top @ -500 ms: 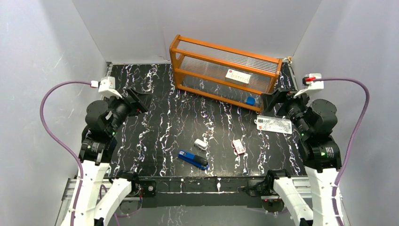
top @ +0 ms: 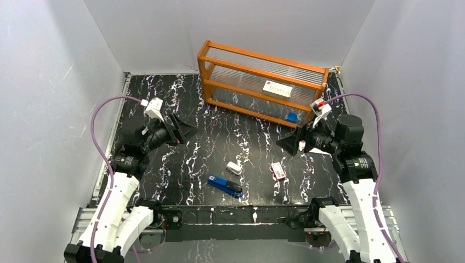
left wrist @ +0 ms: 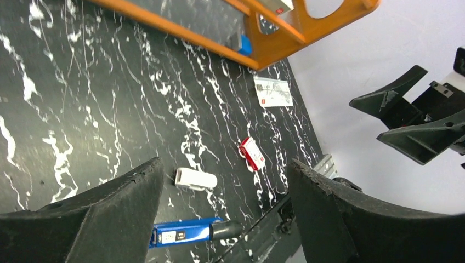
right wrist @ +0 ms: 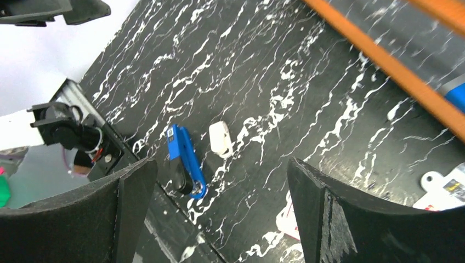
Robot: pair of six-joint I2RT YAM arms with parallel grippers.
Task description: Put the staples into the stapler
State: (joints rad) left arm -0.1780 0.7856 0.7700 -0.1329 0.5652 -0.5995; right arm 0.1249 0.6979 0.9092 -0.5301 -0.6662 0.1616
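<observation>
Item 1: stapler [top: 225,186], blue with a black front end, lying flat on the black marbled table [top: 181,164] near its front edge, untouched.
Item 2: small red-and-white box [top: 278,171], to the right of the stapler and apart from it; no loose staples can be made out.
Item 3: white rounded object [top: 234,167], just behind the stapler.
Item 4: orange rack [top: 204,66], at the back.
Left pincer [top: 183,127]: released, holding nothing, above the table.
Right pincer [top: 288,143]: released, holding nothing, above the table.
</observation>
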